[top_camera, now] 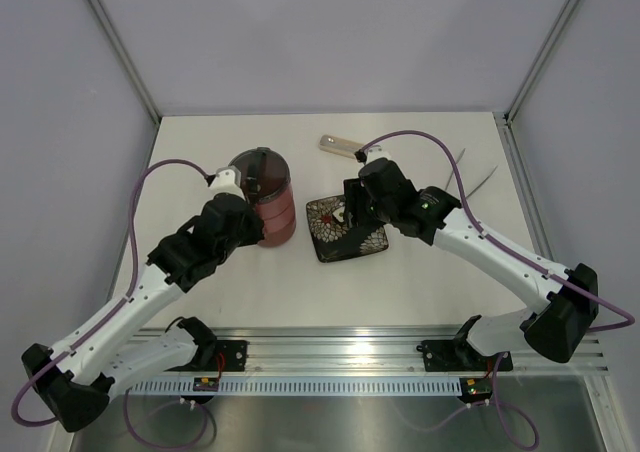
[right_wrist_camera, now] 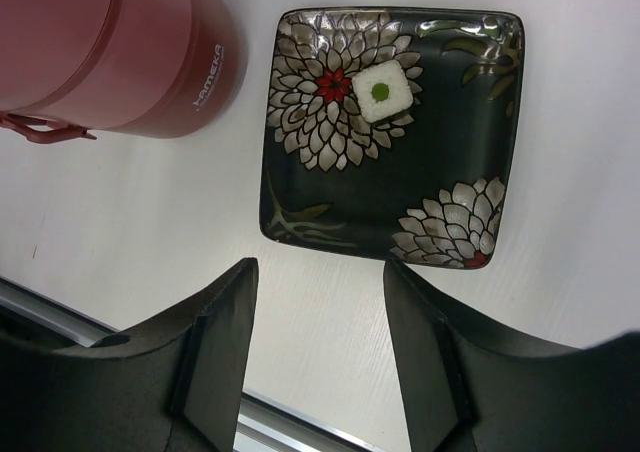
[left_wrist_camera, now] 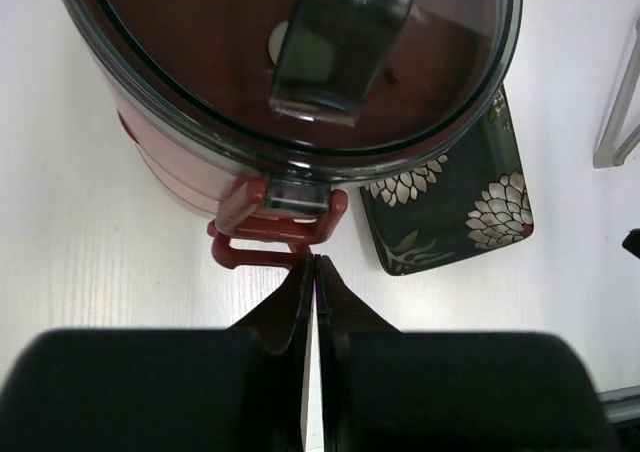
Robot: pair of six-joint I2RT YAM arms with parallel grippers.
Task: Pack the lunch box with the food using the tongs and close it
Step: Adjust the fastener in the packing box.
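Observation:
The lunch box [top_camera: 268, 200] stands stacked on the table, its dusty-red bowls under a grey handled top lid [left_wrist_camera: 300, 62]. A red clasp [left_wrist_camera: 262, 240] sticks out low on its side. My left gripper [left_wrist_camera: 315, 262] [top_camera: 248, 227] is shut, with its fingertips right at that clasp and nothing visible between them. My right gripper [right_wrist_camera: 320, 272] [top_camera: 352, 207] hangs open over the near edge of the black flowered plate [right_wrist_camera: 400, 182], holding nothing. The tongs [top_camera: 478, 175] lie on the table at the far right, and one arm [left_wrist_camera: 620, 102] shows at the left wrist view's edge. One piece of food is in view.
The plate [top_camera: 345, 234] sits just right of the lunch box and carries a small white square [right_wrist_camera: 381, 93]. A long translucent case [top_camera: 340, 144] lies behind it. A metal rail [top_camera: 330, 352] runs along the table's near edge.

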